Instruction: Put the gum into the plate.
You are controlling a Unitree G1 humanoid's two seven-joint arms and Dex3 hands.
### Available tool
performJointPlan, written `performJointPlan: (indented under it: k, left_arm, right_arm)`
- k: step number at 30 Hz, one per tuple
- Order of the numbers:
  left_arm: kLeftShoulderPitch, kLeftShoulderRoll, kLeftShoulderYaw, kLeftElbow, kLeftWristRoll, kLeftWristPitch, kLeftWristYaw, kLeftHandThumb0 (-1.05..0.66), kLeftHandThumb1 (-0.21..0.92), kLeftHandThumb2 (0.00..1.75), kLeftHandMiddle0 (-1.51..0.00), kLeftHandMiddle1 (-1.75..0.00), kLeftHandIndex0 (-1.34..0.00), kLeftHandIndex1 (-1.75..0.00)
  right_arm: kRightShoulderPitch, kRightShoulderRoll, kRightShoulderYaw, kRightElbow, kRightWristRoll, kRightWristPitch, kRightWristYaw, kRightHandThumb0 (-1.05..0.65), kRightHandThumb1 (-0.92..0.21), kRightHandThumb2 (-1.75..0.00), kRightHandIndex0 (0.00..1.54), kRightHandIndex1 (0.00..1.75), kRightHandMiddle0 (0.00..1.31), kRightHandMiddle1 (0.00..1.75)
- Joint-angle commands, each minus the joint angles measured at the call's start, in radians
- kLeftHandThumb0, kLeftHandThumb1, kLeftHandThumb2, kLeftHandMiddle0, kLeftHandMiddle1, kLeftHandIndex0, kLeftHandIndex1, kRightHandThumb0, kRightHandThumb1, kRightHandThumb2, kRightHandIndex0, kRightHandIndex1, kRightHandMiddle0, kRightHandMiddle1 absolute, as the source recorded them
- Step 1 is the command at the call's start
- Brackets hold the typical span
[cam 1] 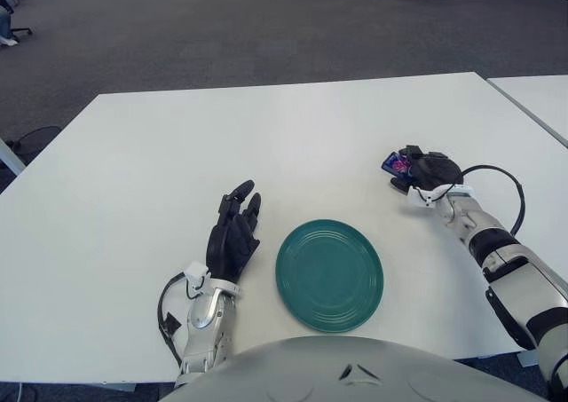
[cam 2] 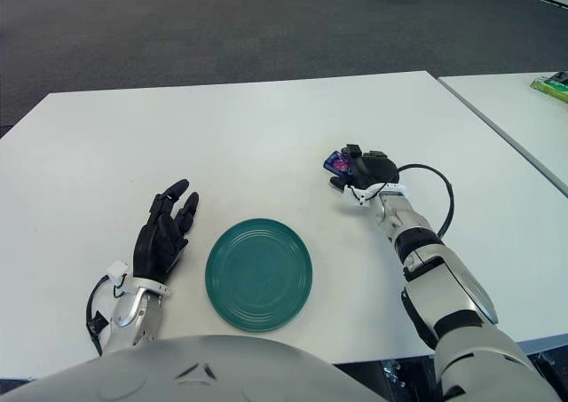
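A round green plate lies on the white table near its front edge. My right hand is to the right of and beyond the plate, its fingers spread around a small blue and purple gum pack, which peeks out on the hand's left side; the hand also shows in the right eye view. My left hand shows just left of the plate with its fingers extended and nothing in it.
A second white table stands to the right across a narrow gap, with a green item on its far edge. Grey carpet lies beyond the table.
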Motion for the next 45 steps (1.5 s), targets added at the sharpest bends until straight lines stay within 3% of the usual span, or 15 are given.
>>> performJointPlan:
  k: [1, 3, 5, 11, 22, 28, 37, 44, 45]
  left_arm:
    - [0.002, -0.008, 0.009, 0.001, 0.012, 0.0, 0.011, -0.93, 0.92, 0.86, -0.34, -0.01, 0.0, -0.85]
    - [0.002, -0.007, 0.01, -0.002, 0.013, 0.001, 0.012, -0.93, 0.92, 0.86, -0.34, -0.01, 0.0, -0.85]
    - [0.004, -0.007, 0.009, -0.005, 0.014, 0.003, 0.013, -0.92, 0.92, 0.86, -0.34, -0.01, 0.0, -0.85]
    - [0.004, -0.009, 0.008, -0.004, 0.018, 0.009, 0.018, -0.91, 0.92, 0.86, -0.34, -0.01, 0.0, -0.84]
    - [-0.003, -0.024, 0.008, 0.004, -0.009, 0.014, 0.011, -0.9, 0.92, 0.86, -0.39, -0.03, -0.01, -0.89]
    - [-0.007, -0.026, 0.005, 0.008, -0.014, 0.011, 0.007, -0.89, 0.92, 0.84, -0.4, -0.03, 0.0, -0.89]
    - [-0.012, -0.032, 0.003, 0.012, -0.023, 0.002, 0.006, -0.88, 0.92, 0.84, -0.41, -0.03, 0.0, -0.89]
    - [-0.007, -0.035, 0.008, 0.011, -0.038, 0.002, 0.004, -0.87, 0.92, 0.84, -0.43, -0.04, -0.01, -0.9]
    - [-0.006, -0.035, 0.009, 0.01, -0.04, 0.002, 0.003, -0.87, 0.92, 0.84, -0.43, -0.04, -0.01, -0.9]
  right_arm:
    - [0.194, 0.022, 0.077, 0.102, -0.047, 0.01, 0.091, -0.74, -0.92, -0.57, 0.58, 1.46, 0.12, 1.37]
    - [0.199, 0.017, 0.075, 0.099, -0.04, 0.002, 0.087, -0.73, -0.92, -0.56, 0.62, 1.63, 0.16, 1.49]
    - [0.204, 0.007, 0.072, 0.099, -0.037, -0.009, 0.081, -0.72, -0.92, -0.56, 0.67, 1.68, 0.18, 1.58]
    - [0.202, -0.024, 0.075, 0.125, -0.043, -0.042, 0.065, -0.69, -0.92, -0.55, 0.78, 1.74, 0.25, 1.73]
    - [0.18, -0.043, 0.098, 0.143, -0.061, -0.057, 0.032, -0.69, -0.92, -0.56, 0.79, 1.75, 0.29, 1.75]
    - [0.167, -0.054, 0.112, 0.152, -0.075, -0.062, 0.001, -0.61, -0.92, -0.58, 0.89, 1.75, 0.51, 1.75]
    - [0.131, -0.072, 0.16, 0.199, -0.127, -0.055, -0.039, -0.54, -0.92, -0.61, 0.97, 1.75, 0.66, 1.75]
    - [0.098, -0.07, 0.174, 0.246, -0.133, -0.042, -0.04, -0.49, -0.92, -0.66, 0.94, 1.75, 0.67, 1.75]
    - [0.097, -0.069, 0.174, 0.248, -0.132, -0.04, -0.04, -0.45, -0.83, -0.73, 0.91, 1.75, 0.55, 1.75]
